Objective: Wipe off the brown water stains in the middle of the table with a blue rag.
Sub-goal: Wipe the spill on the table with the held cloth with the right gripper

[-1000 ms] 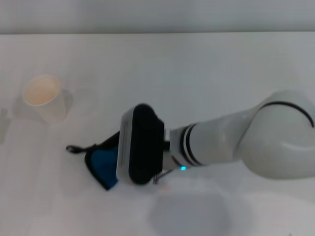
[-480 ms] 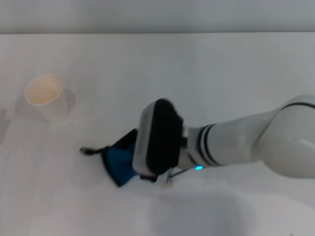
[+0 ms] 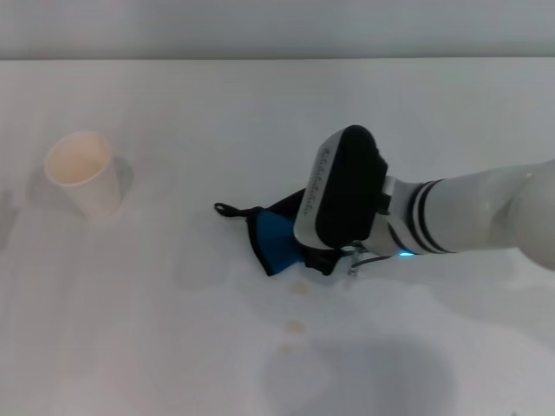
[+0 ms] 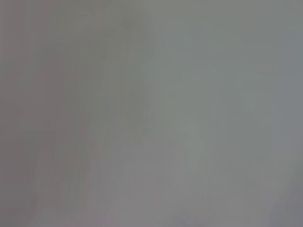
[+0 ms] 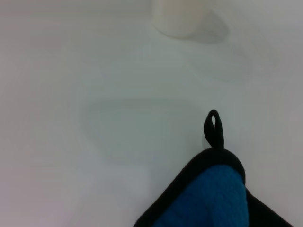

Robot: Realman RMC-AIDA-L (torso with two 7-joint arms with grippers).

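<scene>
Blue rag dragged rightward across the white table since earlier, right gripper pressed over it — grip cannot be told, faint tan spots uncovered beside it, paper cup far left.

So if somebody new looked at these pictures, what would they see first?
Probably the bright blue rag in the middle of the white table, tucked under the right end effector on the big white arm. Next, the white paper cup standing alone far to the robot's left. Small brown water stains lie just in front of the rag.
</scene>
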